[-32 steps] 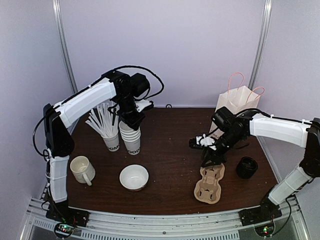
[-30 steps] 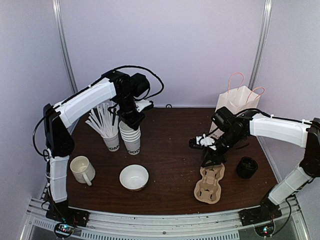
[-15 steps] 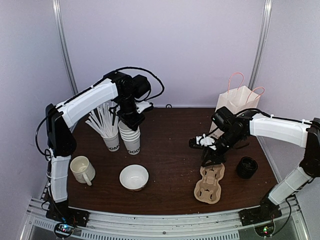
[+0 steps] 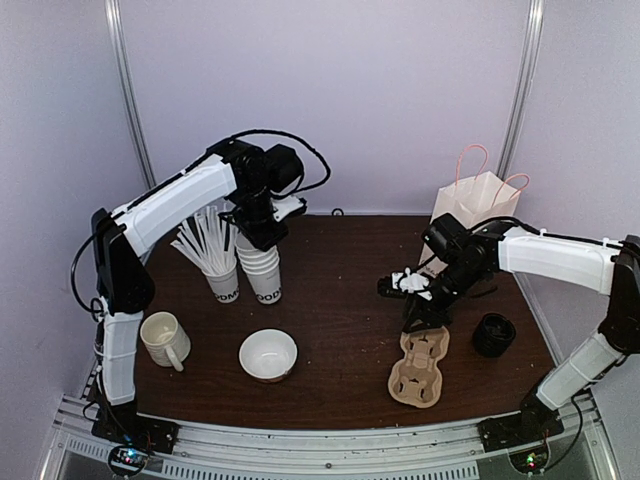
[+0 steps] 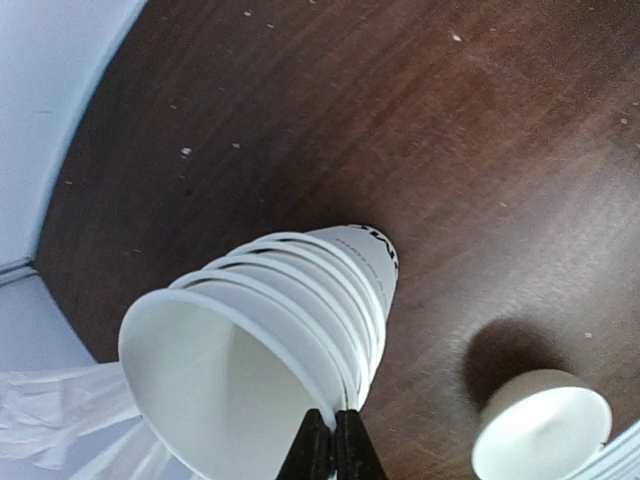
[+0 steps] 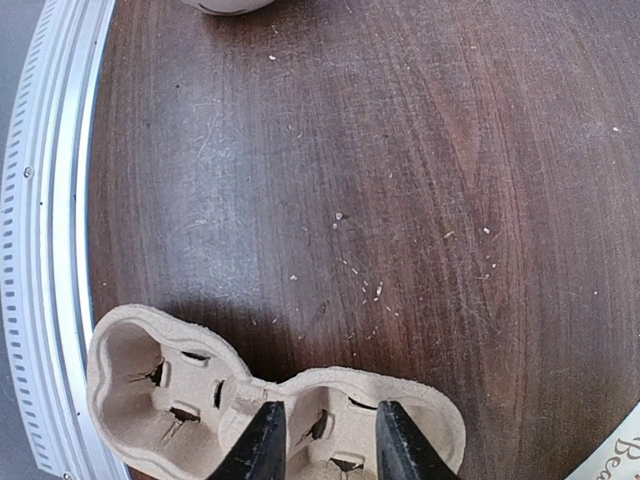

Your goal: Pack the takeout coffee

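No lidded coffee cup is in view. My left gripper [image 4: 258,238] [image 5: 332,440] is shut on the rim of the top cup of a stack of lidless white paper cups [image 4: 263,272] [image 5: 300,300] at the back left. The brown pulp cup carrier [image 4: 420,368] [image 6: 150,385] lies at the front right. My right gripper [image 4: 421,318] [image 6: 325,440] is open just above the carrier's far well. Its jaws stand over the middle divide and that well and hold nothing.
A white cup of wrapped straws [image 4: 222,280] stands left of the stack. A handled mug [image 4: 163,338] and a white bowl [image 4: 268,354] sit at the front left. A white paper bag [image 4: 478,205] stands at the back right, a black round object [image 4: 493,334] beside the carrier.
My left gripper has lifted slightly and shifted back, and the stack of cups has moved with it. The right arm has not moved.
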You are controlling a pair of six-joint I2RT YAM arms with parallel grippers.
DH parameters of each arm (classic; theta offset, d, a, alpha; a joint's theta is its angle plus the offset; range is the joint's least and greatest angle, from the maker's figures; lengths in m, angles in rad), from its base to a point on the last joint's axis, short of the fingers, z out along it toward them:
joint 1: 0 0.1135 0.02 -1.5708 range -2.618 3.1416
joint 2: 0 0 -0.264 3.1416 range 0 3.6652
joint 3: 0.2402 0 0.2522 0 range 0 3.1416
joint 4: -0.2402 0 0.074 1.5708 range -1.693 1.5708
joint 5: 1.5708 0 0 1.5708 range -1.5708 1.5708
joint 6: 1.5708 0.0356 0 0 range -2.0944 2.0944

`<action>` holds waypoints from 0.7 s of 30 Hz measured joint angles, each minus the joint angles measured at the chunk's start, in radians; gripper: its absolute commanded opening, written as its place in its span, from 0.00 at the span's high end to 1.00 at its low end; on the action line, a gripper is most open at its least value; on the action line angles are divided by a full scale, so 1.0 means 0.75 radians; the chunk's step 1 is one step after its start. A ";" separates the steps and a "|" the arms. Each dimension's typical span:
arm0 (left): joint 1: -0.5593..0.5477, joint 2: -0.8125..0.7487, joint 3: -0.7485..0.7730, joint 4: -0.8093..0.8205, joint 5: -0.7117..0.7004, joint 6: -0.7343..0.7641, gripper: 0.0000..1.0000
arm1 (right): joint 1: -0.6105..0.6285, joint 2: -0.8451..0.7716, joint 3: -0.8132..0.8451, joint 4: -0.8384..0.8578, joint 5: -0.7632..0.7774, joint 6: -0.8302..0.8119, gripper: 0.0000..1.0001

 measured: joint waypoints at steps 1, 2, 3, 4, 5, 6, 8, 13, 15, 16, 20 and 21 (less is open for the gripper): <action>-0.002 0.003 -0.001 0.018 -0.062 0.029 1.00 | 0.000 0.003 0.000 0.001 0.001 0.000 0.67; -0.006 0.009 -0.001 0.046 -0.130 0.063 1.00 | 0.000 0.006 0.000 0.001 0.002 0.000 0.68; -0.008 0.019 0.000 0.079 -0.190 0.095 1.00 | 0.001 0.011 0.000 0.001 0.003 0.000 0.68; -0.009 0.034 0.010 0.104 -0.234 0.124 1.00 | 0.001 0.016 0.000 0.001 0.005 -0.001 0.69; -0.009 0.060 0.036 0.125 -0.274 0.151 1.00 | 0.001 0.021 0.000 0.001 0.007 -0.001 0.69; -0.011 0.098 0.079 0.146 -0.310 0.180 1.00 | 0.001 0.026 0.000 0.001 0.008 0.000 0.69; -0.013 0.167 0.162 0.195 -0.334 0.225 1.00 | 0.001 0.030 0.000 0.001 0.009 0.000 0.69; -0.023 0.209 0.225 0.291 -0.331 0.295 1.00 | 0.000 0.029 0.000 0.001 0.015 0.001 0.69; -0.028 0.209 0.237 0.314 -0.340 0.324 1.00 | 0.001 0.030 0.000 0.001 0.022 0.001 0.69; -0.028 0.209 0.239 0.327 -0.345 0.334 1.00 | 0.000 0.030 0.000 0.001 0.025 0.001 0.69; -0.032 0.209 0.240 0.348 -0.366 0.370 1.00 | 0.000 0.030 0.000 0.001 0.036 0.000 0.69; -0.032 0.209 0.240 0.352 -0.370 0.377 1.00 | 0.001 0.030 0.000 0.001 0.037 0.000 0.69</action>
